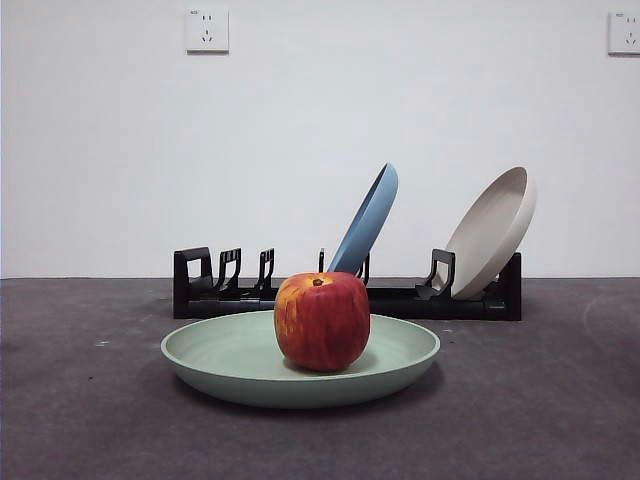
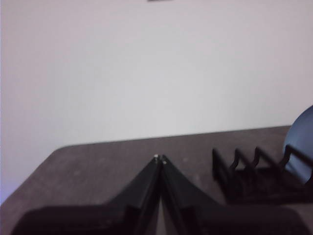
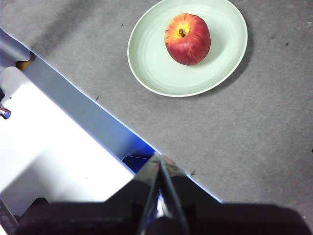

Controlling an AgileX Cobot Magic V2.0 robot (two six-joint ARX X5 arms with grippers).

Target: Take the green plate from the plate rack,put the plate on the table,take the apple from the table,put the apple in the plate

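Green plate nearest, flat on the counter, near centre. Apple sits upright on it, slightly right of the plate's middle, stem dimple up. Plate rack stands behind, far side, holding 2 tilted plates: blue plate mid-rack, beige plate at the right end. Left slots hold nothing.

Left tool: jaws together, empty, raised, well short of the rack. Right tool: jaws together, empty, well apart from plate and apple.

Judgement: task looks complete. Apple likely firm, smooth, prone to roll; grip across its widest part. Plate looks stiff and light; take by the rim.
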